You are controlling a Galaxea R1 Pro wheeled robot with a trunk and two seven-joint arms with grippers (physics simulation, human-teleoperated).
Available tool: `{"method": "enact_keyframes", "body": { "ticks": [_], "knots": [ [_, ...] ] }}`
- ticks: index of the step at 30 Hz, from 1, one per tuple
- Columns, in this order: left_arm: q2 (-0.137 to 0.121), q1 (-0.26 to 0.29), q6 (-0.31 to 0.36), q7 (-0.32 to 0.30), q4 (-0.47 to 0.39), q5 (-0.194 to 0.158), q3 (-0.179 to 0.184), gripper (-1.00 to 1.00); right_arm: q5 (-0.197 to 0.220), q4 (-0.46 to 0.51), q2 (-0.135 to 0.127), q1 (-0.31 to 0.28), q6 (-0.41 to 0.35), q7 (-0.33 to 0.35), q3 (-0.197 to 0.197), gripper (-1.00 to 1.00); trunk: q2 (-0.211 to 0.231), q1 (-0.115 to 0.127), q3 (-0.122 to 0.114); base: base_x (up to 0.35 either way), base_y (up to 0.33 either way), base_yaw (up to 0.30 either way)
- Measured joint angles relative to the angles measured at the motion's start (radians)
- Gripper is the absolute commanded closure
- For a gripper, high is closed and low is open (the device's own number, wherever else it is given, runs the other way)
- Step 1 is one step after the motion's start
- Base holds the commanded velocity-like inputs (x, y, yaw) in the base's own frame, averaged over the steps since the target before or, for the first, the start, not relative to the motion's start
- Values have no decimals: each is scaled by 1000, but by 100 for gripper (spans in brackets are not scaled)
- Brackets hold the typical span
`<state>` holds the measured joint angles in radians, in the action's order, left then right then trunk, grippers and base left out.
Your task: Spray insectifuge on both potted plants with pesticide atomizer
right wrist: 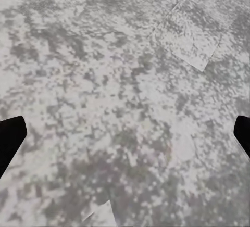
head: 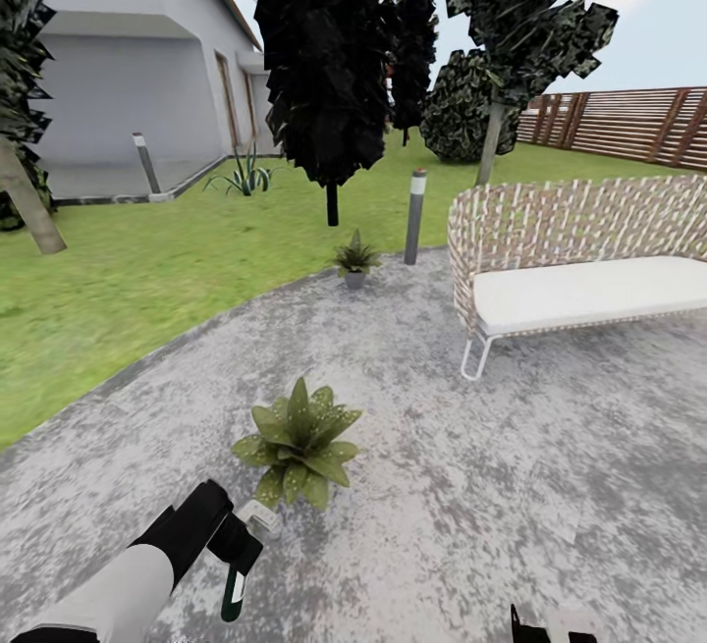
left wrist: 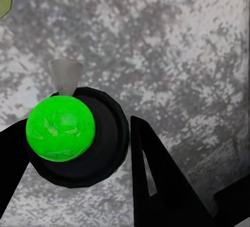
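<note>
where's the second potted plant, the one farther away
In the head view, the farther potted plant stands at the stone patio's far edge by the lawn, just left of the grey bollard lamp, beyond the nearer plant.

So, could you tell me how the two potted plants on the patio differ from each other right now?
The near potted plant sits mid-patio, right beside the pesticide atomizer held in the left gripper; the far potted plant stands at the patio's edge by the bollard lamp. The near one's pot is hidden under its leaves, while the far one's grey pot shows. The near one's leaves show pale speckles; the far one is too small to tell. Both are low green rosettes.
</note>
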<state>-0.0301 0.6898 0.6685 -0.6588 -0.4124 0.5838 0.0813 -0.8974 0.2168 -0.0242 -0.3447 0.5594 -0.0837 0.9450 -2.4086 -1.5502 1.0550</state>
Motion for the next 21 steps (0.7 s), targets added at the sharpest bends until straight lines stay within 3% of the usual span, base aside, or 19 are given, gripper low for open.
{"method": "enact_keyframes", "body": {
  "ticks": [7,16,21],
  "knots": [
    [0,0,0,0,0,0,0,100,0,0,0,0,0,0,0,-100,0,0,0,96,-272,246],
    [0,0,0,0,0,0,0,100,0,0,0,0,0,0,0,-100,0,0,0,96,-272,31],
    [0,0,0,0,-1,0,0,100,0,0,0,0,0,0,0,-100,0,0,0,96,-272,214]
  ]
}}
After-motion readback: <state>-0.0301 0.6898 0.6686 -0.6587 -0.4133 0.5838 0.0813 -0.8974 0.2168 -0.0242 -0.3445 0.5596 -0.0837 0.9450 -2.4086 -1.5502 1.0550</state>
